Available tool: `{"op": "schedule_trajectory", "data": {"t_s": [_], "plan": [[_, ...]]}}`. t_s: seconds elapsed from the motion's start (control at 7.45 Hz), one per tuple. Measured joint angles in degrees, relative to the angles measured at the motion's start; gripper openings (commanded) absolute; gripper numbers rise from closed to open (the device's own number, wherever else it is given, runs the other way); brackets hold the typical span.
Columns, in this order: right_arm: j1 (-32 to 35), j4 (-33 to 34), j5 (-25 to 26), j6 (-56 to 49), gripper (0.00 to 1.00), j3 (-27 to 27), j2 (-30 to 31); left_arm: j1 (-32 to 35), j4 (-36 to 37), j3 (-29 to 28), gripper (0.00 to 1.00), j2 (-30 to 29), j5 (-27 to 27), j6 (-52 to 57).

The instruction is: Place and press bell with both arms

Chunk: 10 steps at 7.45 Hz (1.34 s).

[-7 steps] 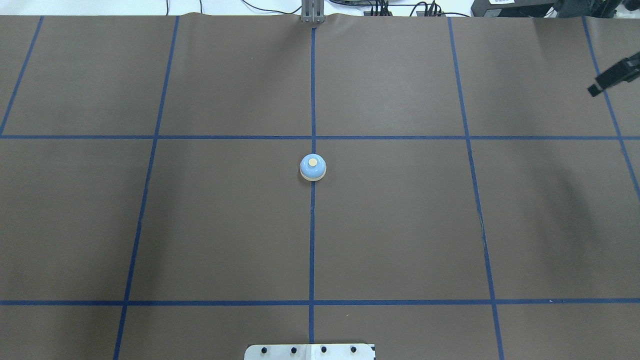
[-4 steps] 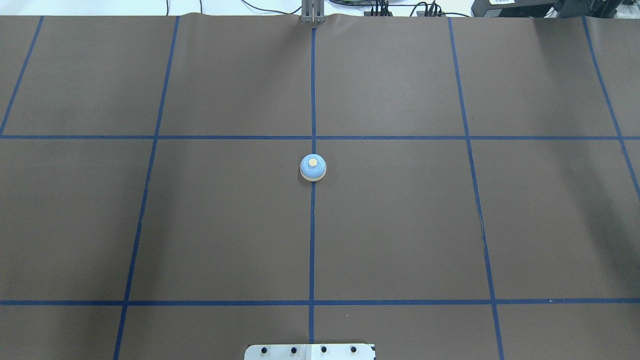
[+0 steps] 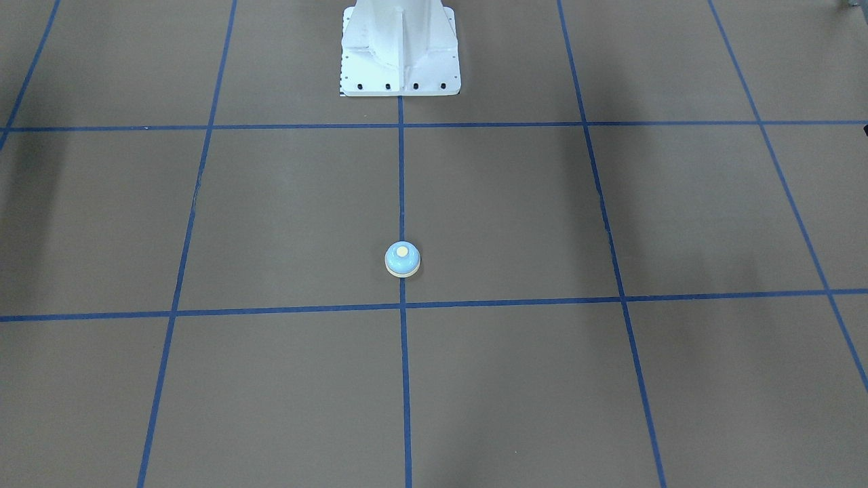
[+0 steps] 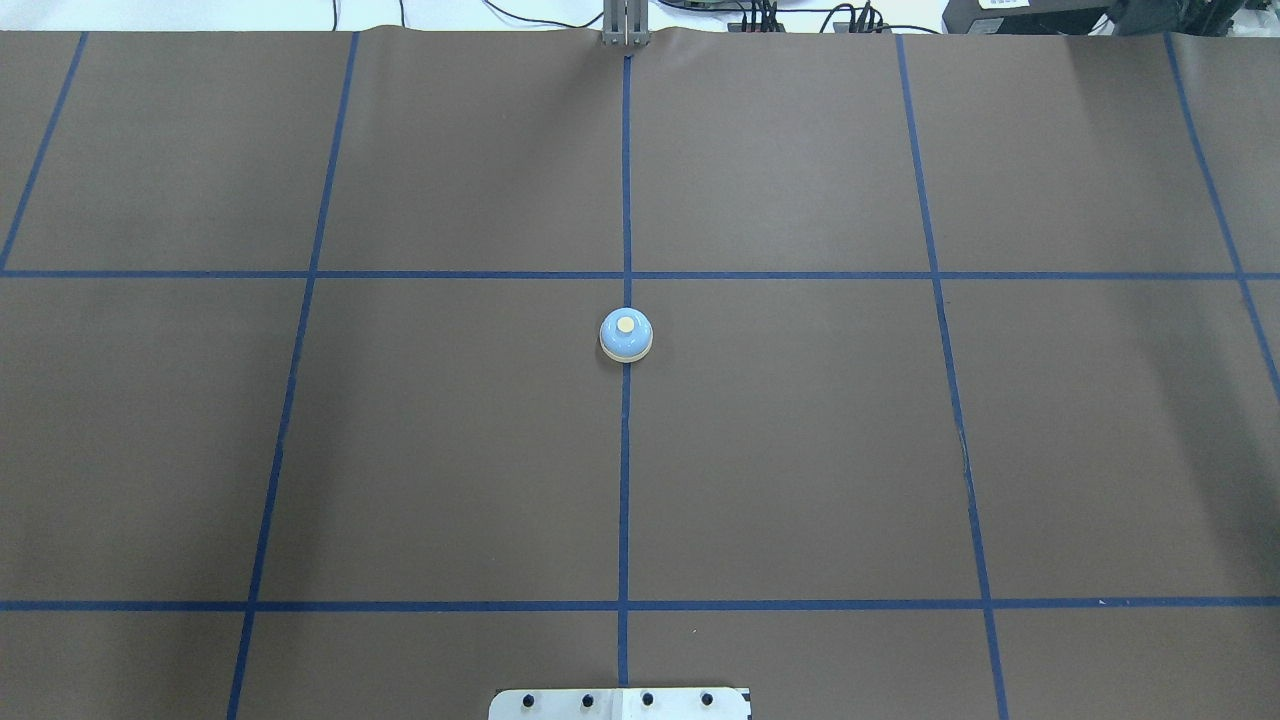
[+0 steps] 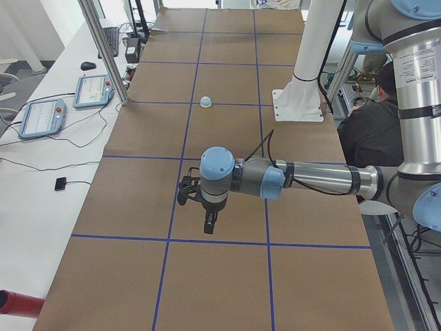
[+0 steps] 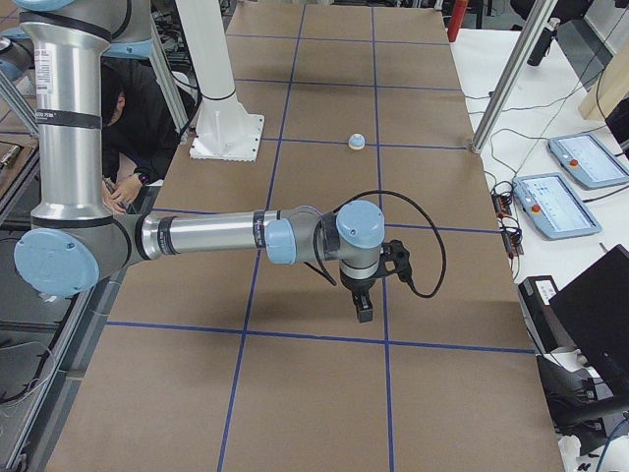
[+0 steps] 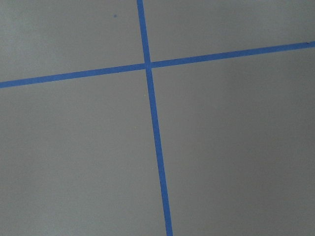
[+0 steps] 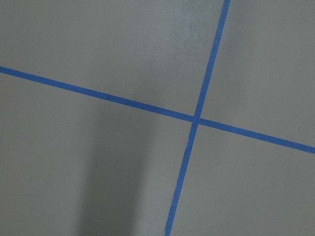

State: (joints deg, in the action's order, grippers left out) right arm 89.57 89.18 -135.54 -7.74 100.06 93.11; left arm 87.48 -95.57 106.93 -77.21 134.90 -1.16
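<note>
The light-blue bell with its cream button stands upright on the brown mat, on the centre blue line; it also shows in the front-facing view, the left side view and the right side view. No gripper is near it. My left gripper shows only in the left side view, pointing down over the mat far from the bell. My right gripper shows only in the right side view, likewise far from the bell. I cannot tell whether either is open or shut. Both wrist views show only mat and tape lines.
The white bolted pedestal stands at the robot's side of the mat. Blue tape lines divide the mat into squares. Pendants and cables lie on the white bench beyond the mat. A seated person is behind the robot.
The right gripper, seen at the overhead view's right edge 0.9 s ago, has moved out of that view. The bell has not moved.
</note>
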Motion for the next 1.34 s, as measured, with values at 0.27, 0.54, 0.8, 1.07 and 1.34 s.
{"op": "schedule_trajectory", "data": {"t_s": [0.27,0.54,0.8,1.07,1.34], "plan": [[0.06,0.03,-0.08,0.24,1.00,0.73,0.21,0.05,0.07,-0.13,1.00,0.00,-0.03,0.01],[0.06,-0.03,-0.10,0.21,1.00,0.85,0.09,0.05,0.13,-0.44,1.00,-0.12,-0.19,0.34],[0.06,-0.09,-0.18,0.19,1.00,0.86,-0.01,0.06,0.27,-0.50,1.00,-0.17,0.05,0.58],[0.07,-0.29,-0.49,0.19,1.00,0.91,-0.02,0.14,0.44,-0.02,1.00,0.04,0.24,0.56],[0.03,-0.45,-1.01,0.15,1.00,0.92,0.04,0.21,0.21,0.37,1.00,0.37,0.34,0.74]]}}
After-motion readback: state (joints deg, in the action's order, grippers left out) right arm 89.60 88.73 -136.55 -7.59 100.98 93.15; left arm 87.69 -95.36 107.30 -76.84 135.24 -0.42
